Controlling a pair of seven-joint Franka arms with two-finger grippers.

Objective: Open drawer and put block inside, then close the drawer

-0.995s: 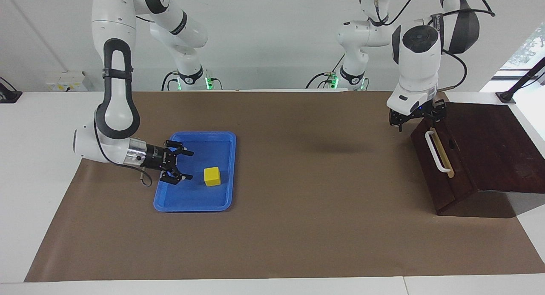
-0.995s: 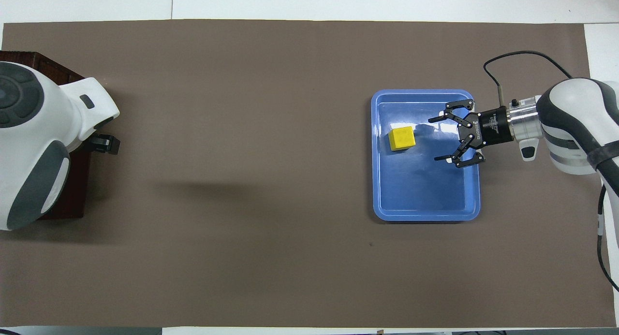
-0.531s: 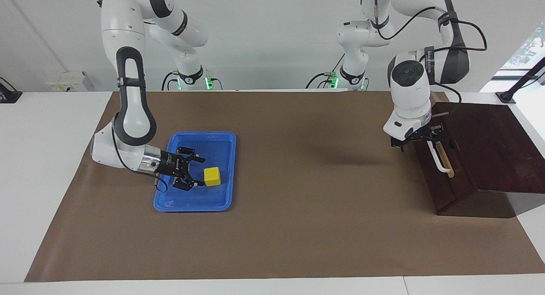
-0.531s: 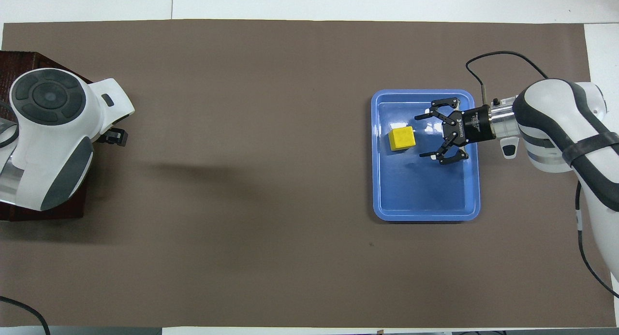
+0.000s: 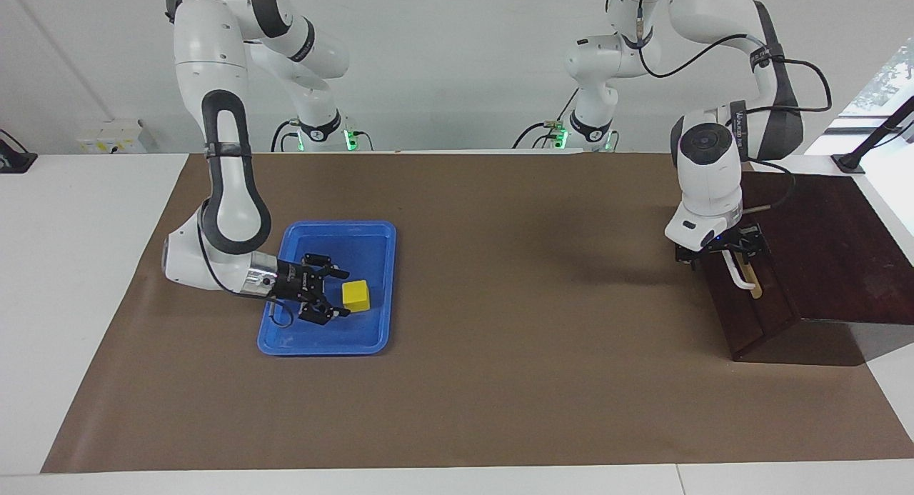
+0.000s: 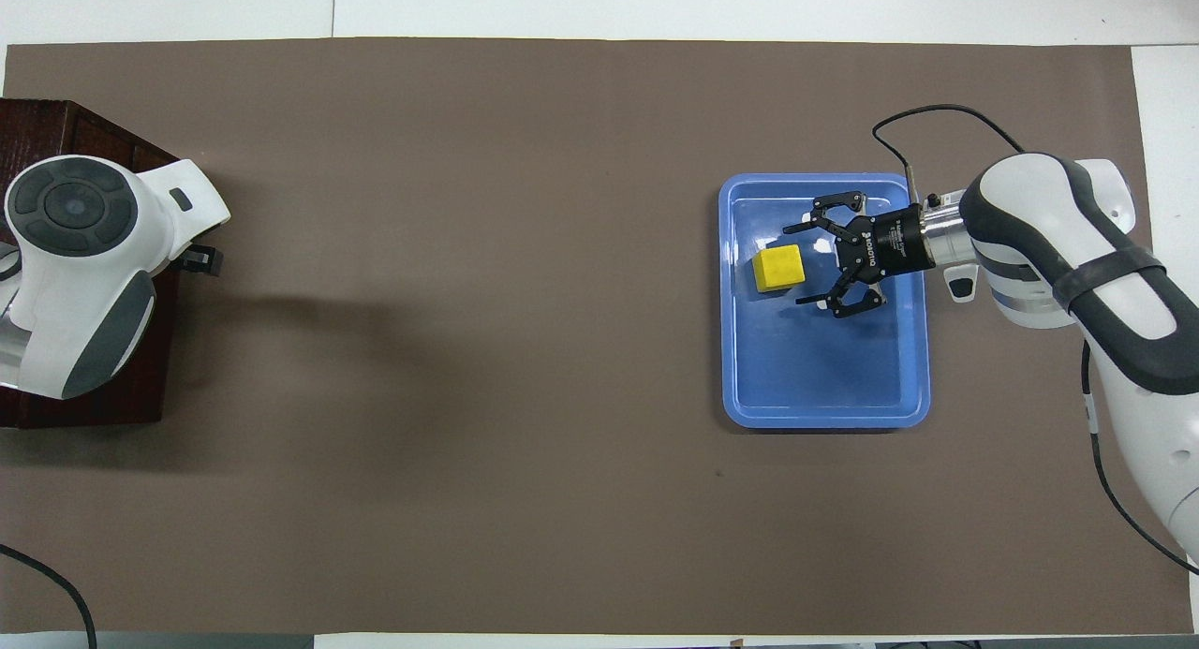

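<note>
The right gripper (image 5: pixel 341 291) has slid low across the blue tray (image 5: pixel 375 232) over the last second and now is tilted about halfway, its fingers spread wide with nothing in them, their tips just reaching the block (image 5: pixel 355 296). The yellow cube sits right ahead of that open mouth, toward the middle of the table, and has not shifted. In the overhead view the two fingertips flank the cube's near face, one to each side, so I judge the grasp to be a short push forward and a squeeze away (no contact can be made out yet).

The tray's raised rim is the nearest edge to mind: the wrist already passes over the rim on the arm's own side, and the cube lies close to the rim ahead of the fingers, so a shove could slide it against that wall. Past the tray the brown mat (image 5: pixel 500 381) runs bare toward the left arm's end.

There the left gripper (image 5: pixel 721 248) has dropped from above the box (image 5: pixel 821 223) to the drawer (image 5: pixel 757 313) front, its jaws released, at the upper end of the white handle (image 5: pixel 737 275). The drawer is shut, so opening comes first. Bare mat lies in front of it for the pull.
</note>
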